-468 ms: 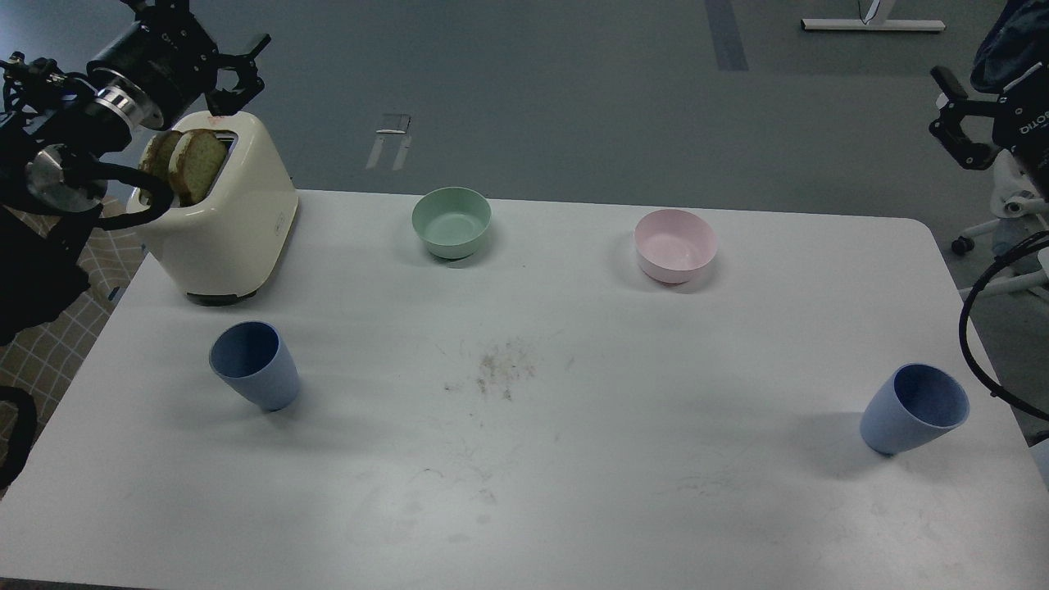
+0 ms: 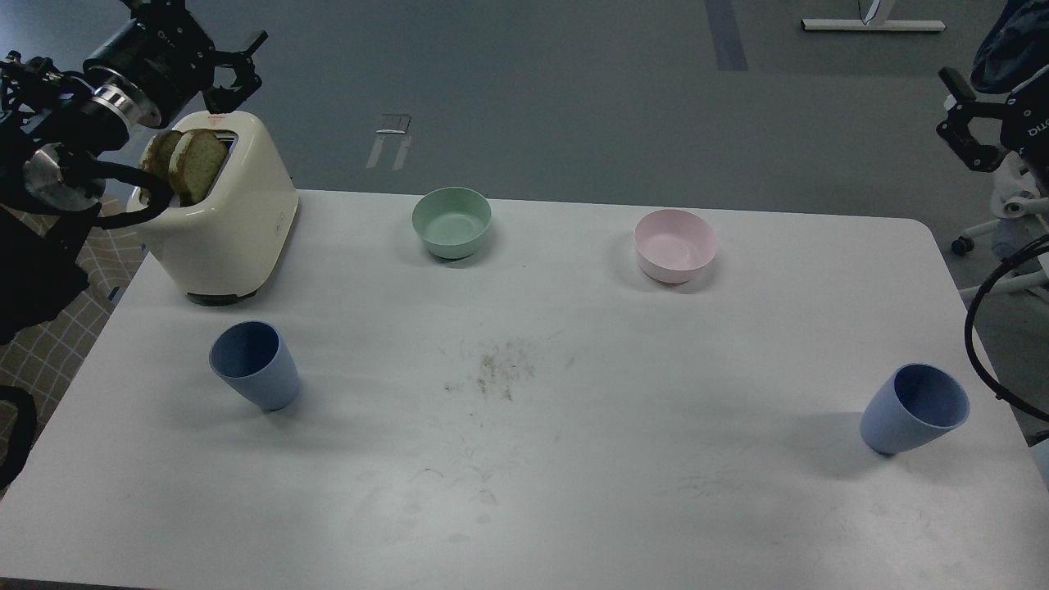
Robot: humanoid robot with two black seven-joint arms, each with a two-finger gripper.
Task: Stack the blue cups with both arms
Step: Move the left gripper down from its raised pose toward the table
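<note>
A white table (image 2: 574, 492) is set on a grey floor (image 2: 533, 90). Beyond the table, a white stand base (image 2: 873, 24) is seen; chair castors (image 2: 960, 243) are seen beside its right edge.

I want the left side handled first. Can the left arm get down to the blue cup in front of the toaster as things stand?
Probably yes. The left gripper hangs high above the toaster, and the left blue cup stands alone on the table with nothing beside or over it.

2 cups (image 2: 254, 364) front; bowls (image 2: 451, 221) behind.
</note>
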